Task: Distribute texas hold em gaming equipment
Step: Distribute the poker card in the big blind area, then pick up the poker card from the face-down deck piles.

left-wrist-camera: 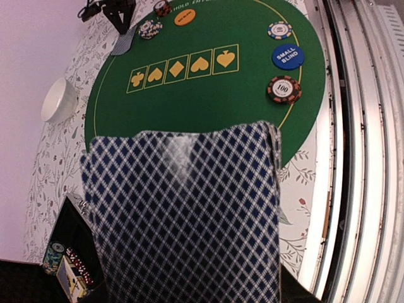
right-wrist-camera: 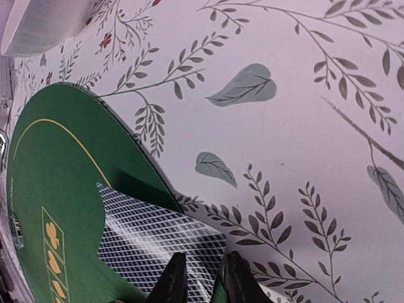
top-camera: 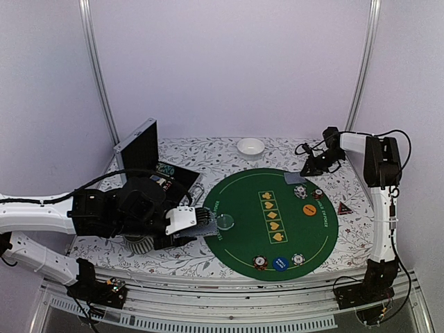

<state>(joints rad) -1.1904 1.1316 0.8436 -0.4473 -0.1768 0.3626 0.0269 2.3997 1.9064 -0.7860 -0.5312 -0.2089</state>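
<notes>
Got a stack of cards (left-wrist-camera: 183, 214) here, glossy backs in a blue diamond lattice, clamped in the left gripper (top-camera: 196, 225) above the left rim of the round green felt mat (top-camera: 243, 243). Also seeing one flat card (right-wrist-camera: 158, 246) on the far rim, right at the tips of the right gripper (right-wrist-camera: 202, 271), fingers just narrowly apart. Floral tablecloth (right-wrist-camera: 303, 126) underneath.

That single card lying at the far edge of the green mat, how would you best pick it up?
By the corner that hangs off the green mat onto the cloth, I'd guess. The card lies flat, so pinch that edge from the cloth side, near the right tool.
</notes>
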